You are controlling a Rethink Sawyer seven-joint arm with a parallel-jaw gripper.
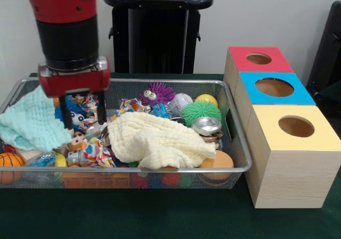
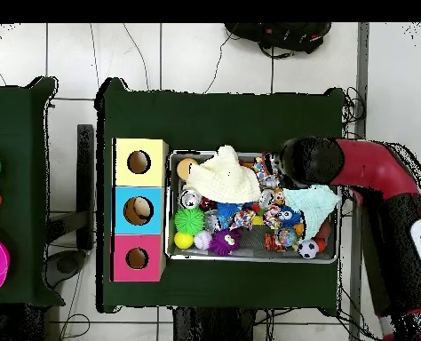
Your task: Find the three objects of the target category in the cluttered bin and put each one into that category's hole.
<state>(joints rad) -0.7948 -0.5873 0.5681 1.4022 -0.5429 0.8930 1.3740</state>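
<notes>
over the left end of the wire bin (image 1: 238,143), as the front view has it, the gripper (image 1: 82,114) hangs with its two dark fingers (image 1: 65,116) spread apart and empty, tips hovering above the toys just beside the mint cloth (image 1: 31,124). nothing sits between the jaws.

which category is wanted the pictures do not say, so the three targets cannot be named; they must be somewhere in this heap, and some may lie hidden under the cloths. right below the tips are a blue googly-eyed toy (image 1: 74,115) and small patterned figures (image 1: 93,153), light and lumpy by the look of them, probably best pinched across a narrow waist. the cream cloth (image 1: 157,140) draped over the middle is soft and floppy and would likely bunch or drag neighbours if caught. farther along sit a purple spiky creature (image 1: 155,94), a green spiky ball (image 1: 201,111), a yellow ball (image 1: 206,99) and a white ball (image 1: 181,101); the spiky ones should squash and give grip, while the smooth balls may roll or slip from narrow fingers. a shiny metal tin (image 1: 206,125) looks stiff and slippery. an orange basketball (image 1: 9,160) rests at the near left corner.

beside the bin's other end stand three wooden boxes: red-topped (image 1: 242,63), blue-topped (image 1: 250,92), yellow-topped (image 1: 266,138), each with one round hole. a pale object can be made out inside the blue-topped one.
</notes>
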